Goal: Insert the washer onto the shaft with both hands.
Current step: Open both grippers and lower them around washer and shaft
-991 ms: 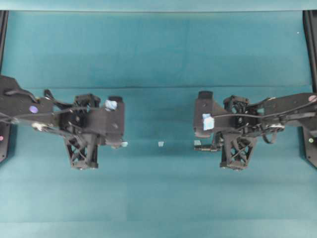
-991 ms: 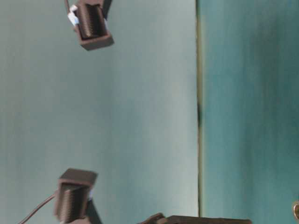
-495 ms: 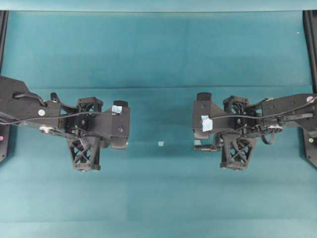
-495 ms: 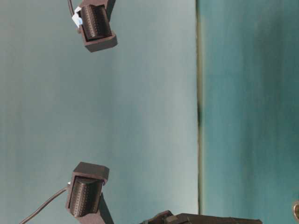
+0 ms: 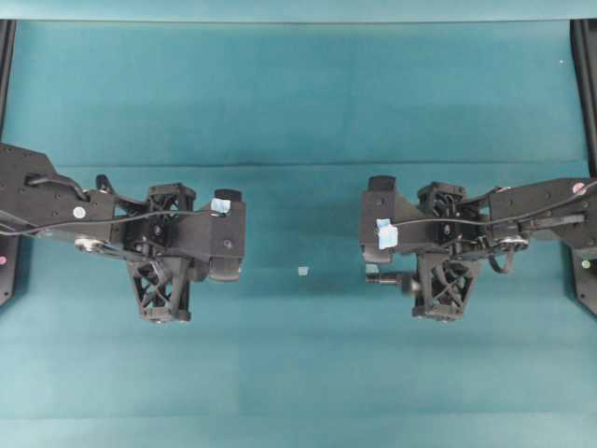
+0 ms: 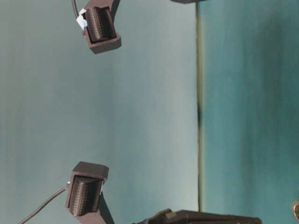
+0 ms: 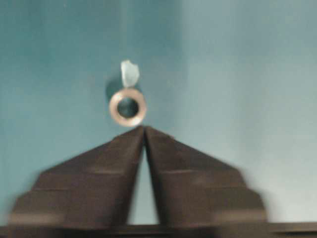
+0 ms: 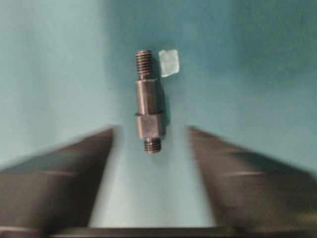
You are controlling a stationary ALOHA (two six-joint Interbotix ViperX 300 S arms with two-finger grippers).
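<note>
In the left wrist view the washer (image 7: pixel 128 106), a small metal ring with a dark hole, lies flat on the teal mat. It sits just past the tips of my left gripper (image 7: pixel 143 128), whose pointed fingers meet, shut on nothing. In the right wrist view the shaft (image 8: pixel 148 106), a stepped grey cylinder threaded at both ends, lies on the mat. My right gripper (image 8: pixel 152 130) stands open, and the shaft's near thin end reaches between its blurred fingertips without touching them. From overhead the left gripper body (image 5: pixel 224 247) hides the washer.
Pale blue tape squares lie beyond the washer (image 7: pixel 130 73), beside the shaft's far end (image 8: pixel 169 62) and midway between the arms (image 5: pixel 302 271). Black frame rails run along the left edge (image 5: pixel 6 93) and right edge (image 5: pixel 586 93) of the mat.
The left arm slid right over the tape square beside it, then held still. The right arm crept slightly left.
</note>
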